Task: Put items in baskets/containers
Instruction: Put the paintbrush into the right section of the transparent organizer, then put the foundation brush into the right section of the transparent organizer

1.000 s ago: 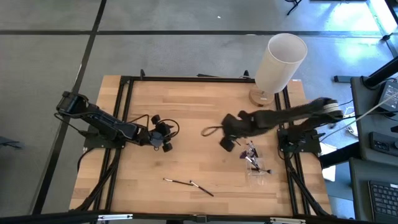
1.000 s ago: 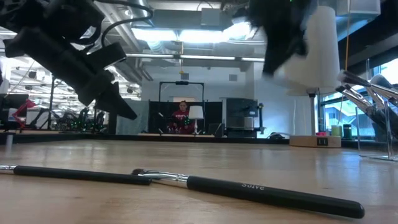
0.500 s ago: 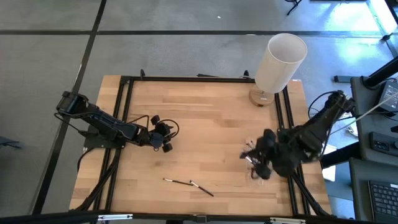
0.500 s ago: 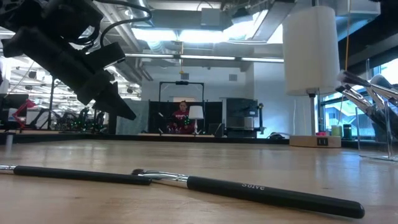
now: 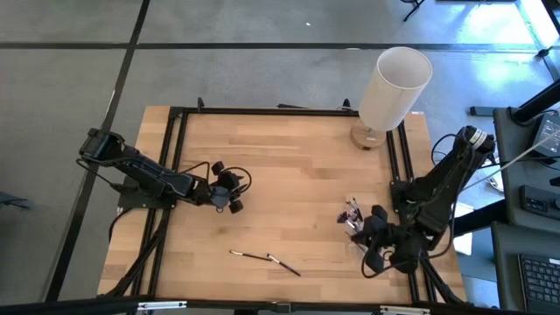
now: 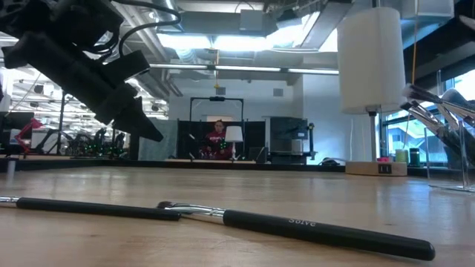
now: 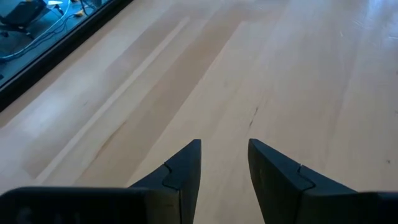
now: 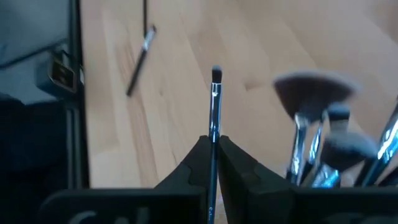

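My right gripper (image 8: 212,144) is shut on a thin makeup brush (image 8: 215,99) whose dark bristle tip points out ahead of the fingers. In the high view this gripper (image 5: 373,249) hovers near the table's right near corner, just near-side of a bunch of brushes (image 5: 353,215). The bunch stands beside the gripper in the right wrist view (image 8: 323,130), a fan brush among them. Their clear container shows at the right edge of the low view. Two loose brushes (image 5: 265,258) lie flat on the table near the front edge. My left gripper (image 7: 225,149) hangs open over bare wood at centre-left (image 5: 234,199). My right gripper pinches the brush's dark handle between its two fingertips. The brush lies along the fingers, with its bristle end (image 8: 216,75) sticking out well past them. The fingers slant down toward the table's left. The part that shows is clear of the table.
A tall white cylinder (image 5: 394,87) on a round wooden base stands at the far right. The two loose brushes fill the foreground of the low view (image 6: 297,226). Black rails (image 5: 175,157) run along the table's left, right and far sides. Bare wood lies between the arms.
My right arm has swung from the table's middle toward the right edge and then the near edge, turning as it went and leaving the low view. It now sits beside the bunch of brushes. The loose brushes have stayed put.
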